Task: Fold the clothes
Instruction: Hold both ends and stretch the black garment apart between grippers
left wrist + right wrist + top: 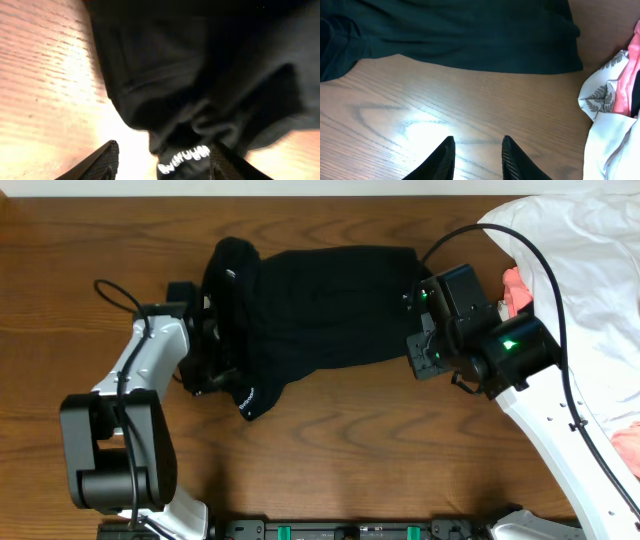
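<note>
**Both grippers open, black garment lying crosswise on the table**

From overhead you see the whole layout: the clothes (320, 305) lie on the wooden table (350, 450) between the two arms, with a large white garment (590, 240) and a coral-pink garment (515, 285) heaped at the far right corner. That view does not let you judge either gripper's gap; the wrist cameras do.

The left wrist view shows you the left gripper (165, 162) with its fingers (107, 160) set wide apart. Bunched black fabric and the small white logo (183, 160) sit between the tips, close to the right-hand finger, but nothing is pinched.

The right wrist view shows the right gripper (476, 157) with a narrower gap and only bare wood between the fingers. It holds nothing. The black garment's edge lies ahead of it, apart from the tips, and a fern-printed white cloth (600, 95) shows at that view's right edge.

The black garment's long axis runs left to right across the table. Its left end is rumpled and folded over beside the left gripper, with the logo corner pointing toward the near edge. Its right end lies flatter and ends near the right gripper.
</note>
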Robot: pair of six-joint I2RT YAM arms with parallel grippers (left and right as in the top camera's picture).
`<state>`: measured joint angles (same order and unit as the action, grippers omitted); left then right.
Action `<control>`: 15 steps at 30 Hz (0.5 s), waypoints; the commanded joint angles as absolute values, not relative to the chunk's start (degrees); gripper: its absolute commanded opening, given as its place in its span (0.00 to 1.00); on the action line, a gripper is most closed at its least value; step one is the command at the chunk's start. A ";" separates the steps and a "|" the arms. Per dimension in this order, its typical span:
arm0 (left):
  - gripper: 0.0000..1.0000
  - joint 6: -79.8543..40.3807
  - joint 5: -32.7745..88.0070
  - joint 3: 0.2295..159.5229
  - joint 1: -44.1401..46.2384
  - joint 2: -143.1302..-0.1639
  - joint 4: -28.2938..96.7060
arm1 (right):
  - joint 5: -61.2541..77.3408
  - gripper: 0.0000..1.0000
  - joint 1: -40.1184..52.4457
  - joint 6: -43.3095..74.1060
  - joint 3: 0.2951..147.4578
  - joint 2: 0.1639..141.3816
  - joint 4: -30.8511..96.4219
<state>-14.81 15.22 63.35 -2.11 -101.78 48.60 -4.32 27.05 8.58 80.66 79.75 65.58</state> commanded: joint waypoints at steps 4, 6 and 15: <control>0.63 -17.30 11.97 59.40 -2.35 -101.60 43.79 | -4.29 0.30 26.63 9.32 80.84 79.50 65.73; 0.63 -17.82 11.97 59.33 -2.35 -102.00 42.83 | -4.29 0.29 26.63 9.32 80.84 79.48 65.82; 0.63 -20.71 14.55 59.31 -2.28 -103.22 40.86 | -4.27 0.29 26.63 9.34 80.84 79.48 65.82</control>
